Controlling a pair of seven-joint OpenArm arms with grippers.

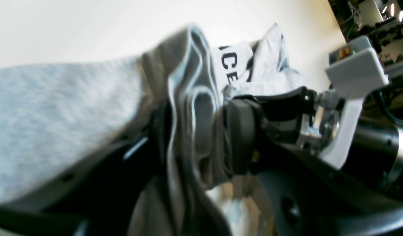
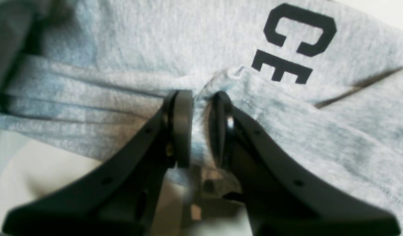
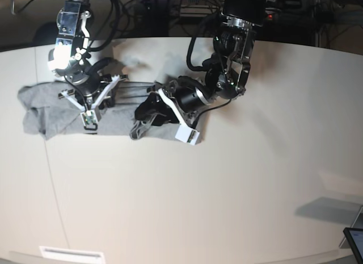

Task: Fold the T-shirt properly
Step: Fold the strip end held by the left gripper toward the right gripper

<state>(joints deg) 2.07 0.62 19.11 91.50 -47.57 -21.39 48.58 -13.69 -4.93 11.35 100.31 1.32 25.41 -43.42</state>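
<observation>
One T-shirt lies bunched on the far left of the table, both arms working it, evidently to draw the cloth taut for a fold. The right gripper pinches a grey ridge between nearly closed fingers. The left gripper has gathered folds between its fingers, though blur hides whether it grips firmly.

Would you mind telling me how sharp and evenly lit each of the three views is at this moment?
Left wrist view: badly blurred and smeared, the T-shirt soft, the table a pale grey-beige. Right wrist view: sharper, the shirt's black lettering crisp, though the right gripper near the lens is soft and its lower edge hazy. Base view: in focus, evenly lit, with a bright glare patch on the right arm's housing.
</observation>
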